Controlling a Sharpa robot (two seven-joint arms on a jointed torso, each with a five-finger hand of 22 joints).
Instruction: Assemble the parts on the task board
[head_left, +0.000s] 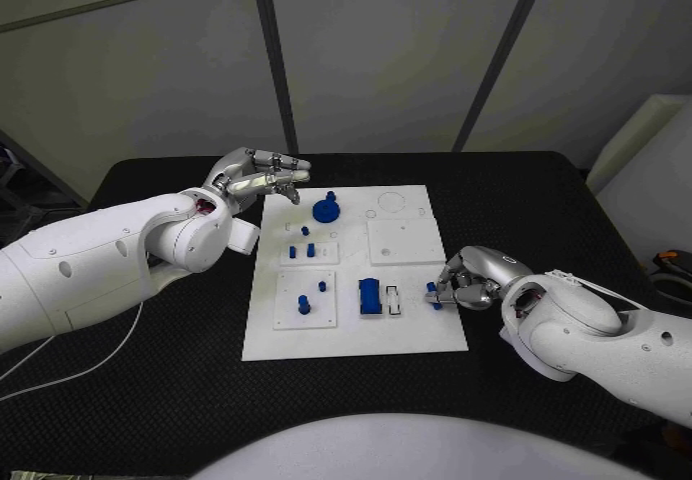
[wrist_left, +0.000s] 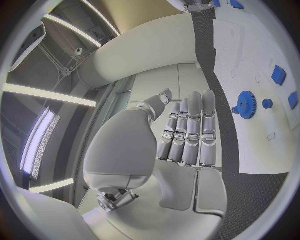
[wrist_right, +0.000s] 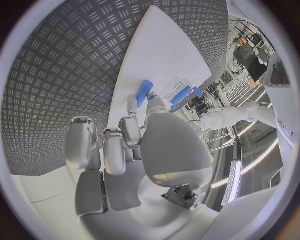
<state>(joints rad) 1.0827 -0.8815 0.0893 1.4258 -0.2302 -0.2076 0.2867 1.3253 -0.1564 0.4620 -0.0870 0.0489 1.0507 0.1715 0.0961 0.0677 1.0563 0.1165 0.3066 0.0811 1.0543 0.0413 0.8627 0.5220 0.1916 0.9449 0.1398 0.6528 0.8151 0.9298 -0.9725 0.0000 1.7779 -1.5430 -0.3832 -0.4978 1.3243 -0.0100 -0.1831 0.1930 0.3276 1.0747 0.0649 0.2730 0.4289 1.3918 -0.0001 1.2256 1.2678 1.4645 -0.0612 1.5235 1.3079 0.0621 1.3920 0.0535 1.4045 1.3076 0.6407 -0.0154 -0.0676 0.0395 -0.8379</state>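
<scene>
Task board (head_left: 411, 335): white plate mid-table, blue parts dotted over it.
Right hand (head_left: 469, 280): at the board's right edge, pinching a small blue part (head_left: 433, 293) right at its fingertips, just beside the blue block (head_left: 371, 296).
Left hand (head_left: 263, 175): off the board's far-left corner, fingers straight, nothing in it; the blue gear (head_left: 327, 210) sits near it, not touching.

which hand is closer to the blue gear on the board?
Left. The left hand hovers at the task board's far left corner, right beside the blue gear; the right hand is at the board's near right edge, well away.
</scene>
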